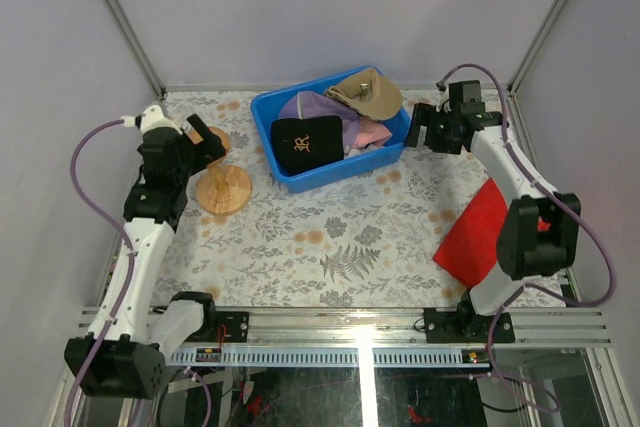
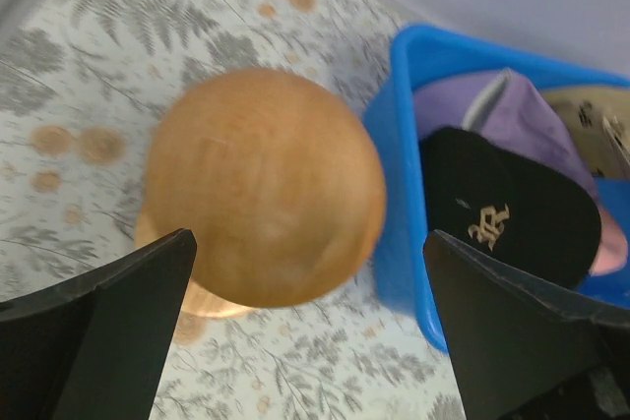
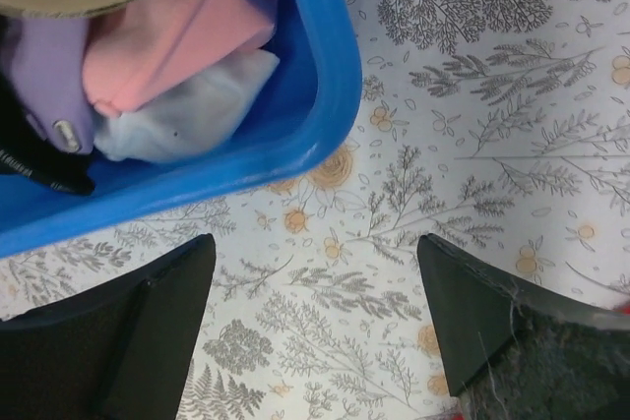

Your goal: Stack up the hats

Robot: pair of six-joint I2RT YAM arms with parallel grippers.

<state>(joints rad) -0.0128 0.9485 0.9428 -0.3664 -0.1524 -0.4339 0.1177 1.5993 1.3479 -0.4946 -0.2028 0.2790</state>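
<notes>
The hats lie piled in a blue bin: tan hat at the back, lavender hat, black hat with gold logo, pink hat. My left gripper is open left of the bin, at the wooden hat stand's domed top, holding nothing. In the left wrist view the left gripper frames a dome, with the black hat and lavender hat at the right. My right gripper is open over bare cloth beside the bin's right corner. Pink hat and white hat show inside.
One wooden hat stand is at the left, its round base in the open, its domed top partly under my left gripper; the domed top fills the left wrist view. A flat red cloth lies at the right. The bin's rim is near my right fingers.
</notes>
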